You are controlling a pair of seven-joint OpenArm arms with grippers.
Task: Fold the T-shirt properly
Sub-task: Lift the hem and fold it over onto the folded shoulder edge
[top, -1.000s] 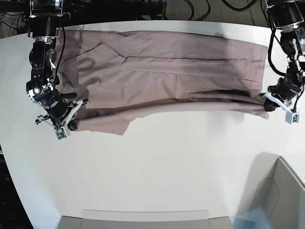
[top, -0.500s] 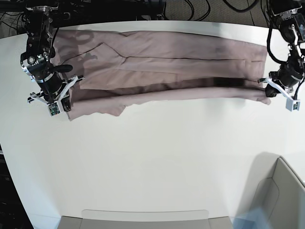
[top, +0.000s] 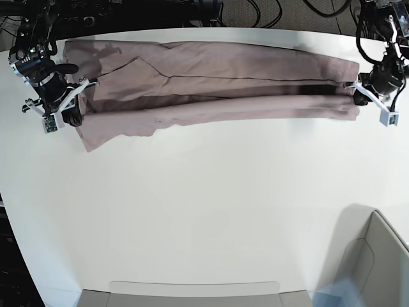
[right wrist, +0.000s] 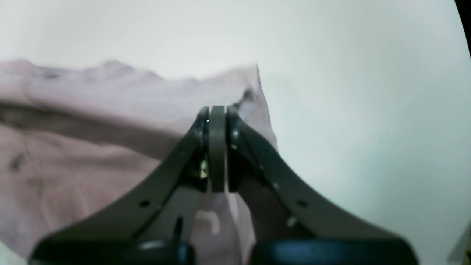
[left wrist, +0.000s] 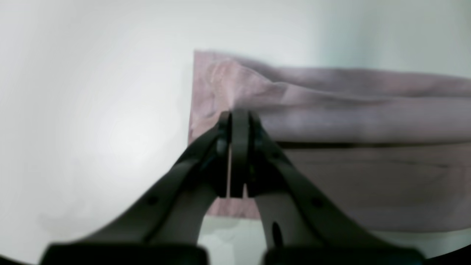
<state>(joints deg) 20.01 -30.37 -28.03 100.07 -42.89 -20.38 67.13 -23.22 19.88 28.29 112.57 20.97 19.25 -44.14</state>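
The dusty-pink T-shirt (top: pixel 211 70) lies stretched across the far side of the white table, its near edge lifted into a long raised fold (top: pixel 217 110). My left gripper (top: pixel 359 97) at the right end is shut on the T-shirt (left wrist: pixel 331 121), pinching that fold near its corner. At the left end my right gripper (top: pixel 75 114) is shut on the T-shirt (right wrist: pixel 92 121) too, with a flap of cloth hanging below it. In both wrist views the jaws are pressed together on the cloth.
The white table (top: pixel 211 211) stretches toward the near side. A grey bin (top: pixel 377 262) stands at the near right corner and a flat grey tray edge (top: pixel 192 291) along the near rim. Dark cables lie beyond the far edge.
Both grippers have carried the near edge of the T-shirt away from the camera toward the far side. The right gripper has moved further, and the fold now lies over the shirt's middle.
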